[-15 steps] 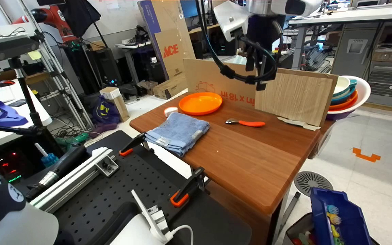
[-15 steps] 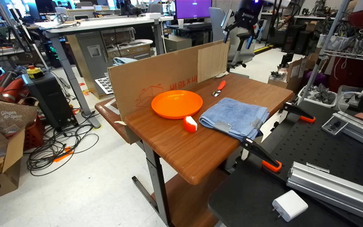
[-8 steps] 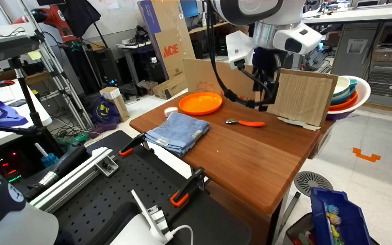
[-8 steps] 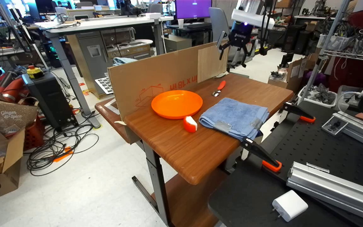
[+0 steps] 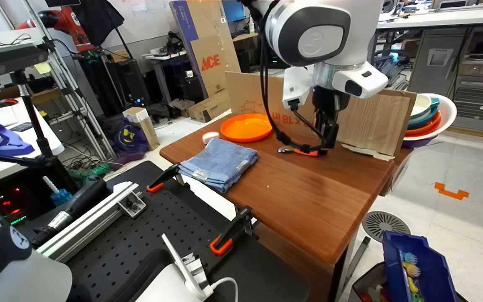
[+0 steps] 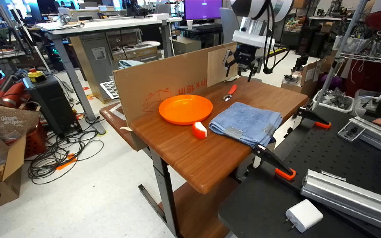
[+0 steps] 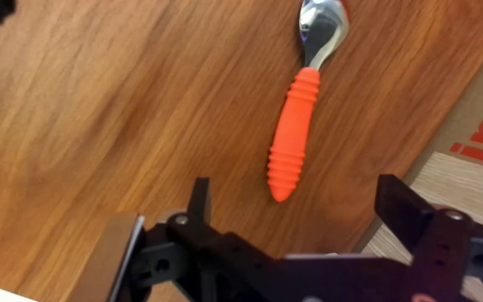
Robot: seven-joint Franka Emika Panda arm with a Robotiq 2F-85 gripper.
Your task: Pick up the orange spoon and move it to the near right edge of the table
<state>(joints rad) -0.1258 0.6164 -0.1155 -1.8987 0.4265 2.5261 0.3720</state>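
1. We have the gripper [image 7: 293, 193] hanging above the table [image 5: 300, 201], its fingers [image 7: 199, 201] spread wide apart and holding nothing.
2. Our spoon [image 7: 298, 105] lies flat on the table, below and ahead of the fingers; in the wrist view the tip of its orange handle shows between the fingertips, apart from both, and the metal bowl points away from them.
3. In an exterior view we see black cables [image 5: 283, 137] crossing in front of the spoon, hiding part of its handle.
4. Near one finger the cardboard [image 6: 177, 72] stands upright like a wall, so we have the least room on that side.
5. On the fingers' opposite side we have the broadest room: flat wood runs to the table's near edge, with the bench [image 5: 157, 228] and two clamps [image 5: 232, 228] past it.
6. Behind the fingers, past the handle tip, the wood runs to the side edge, which the wrist view shows in its lower left corner.
7. Well ahead of the fingers, past the bowl, we see the plate [image 6: 185, 109], the towel [image 6: 247, 120] farther from the cardboard, and a red-and-white piece [image 6: 199, 130] near both.
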